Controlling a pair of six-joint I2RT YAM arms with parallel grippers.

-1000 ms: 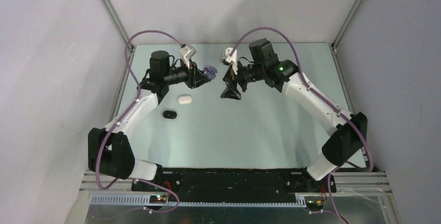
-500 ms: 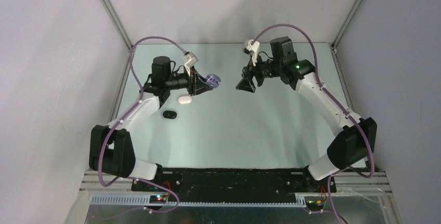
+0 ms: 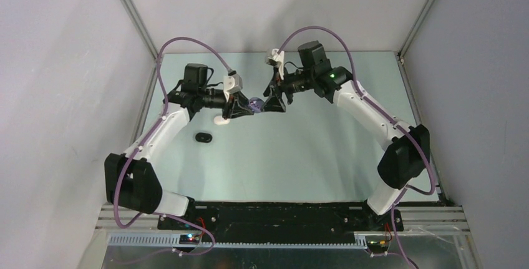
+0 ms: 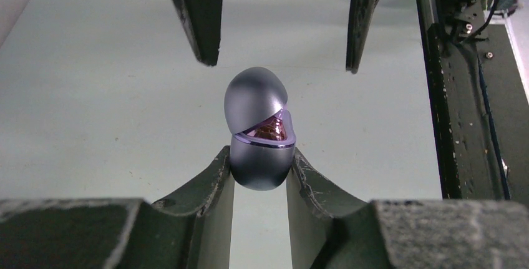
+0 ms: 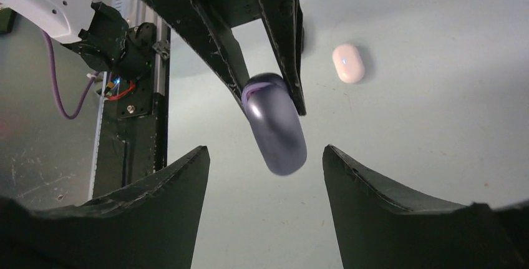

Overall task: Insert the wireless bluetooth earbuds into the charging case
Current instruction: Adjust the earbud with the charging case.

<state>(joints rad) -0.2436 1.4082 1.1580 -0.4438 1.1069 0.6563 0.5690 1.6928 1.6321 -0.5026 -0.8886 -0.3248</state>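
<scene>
Left hand (image 4: 260,156) pinching the lavender charging case (image 4: 257,170) by its base, long axis pointing lid-first at the right hand (image 5: 265,153), lid (image 4: 254,97) gaping ajar, right hand spreading wide beside the lid tip, gripping nothing.

We count three charging cases — one purple case (image 4: 259,132), one white case (image 5: 348,63), one black case (image 3: 203,137).

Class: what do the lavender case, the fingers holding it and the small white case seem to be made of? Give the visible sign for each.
Lavender case: probably smooth moulded plastic, going by its satin shell, soft highlight and shinier rim. Left gripper's fingers: matte black, likely plastic or rubber; scuffed pale edges. White case: looks like smooth plastic, too small to say more.
</scene>
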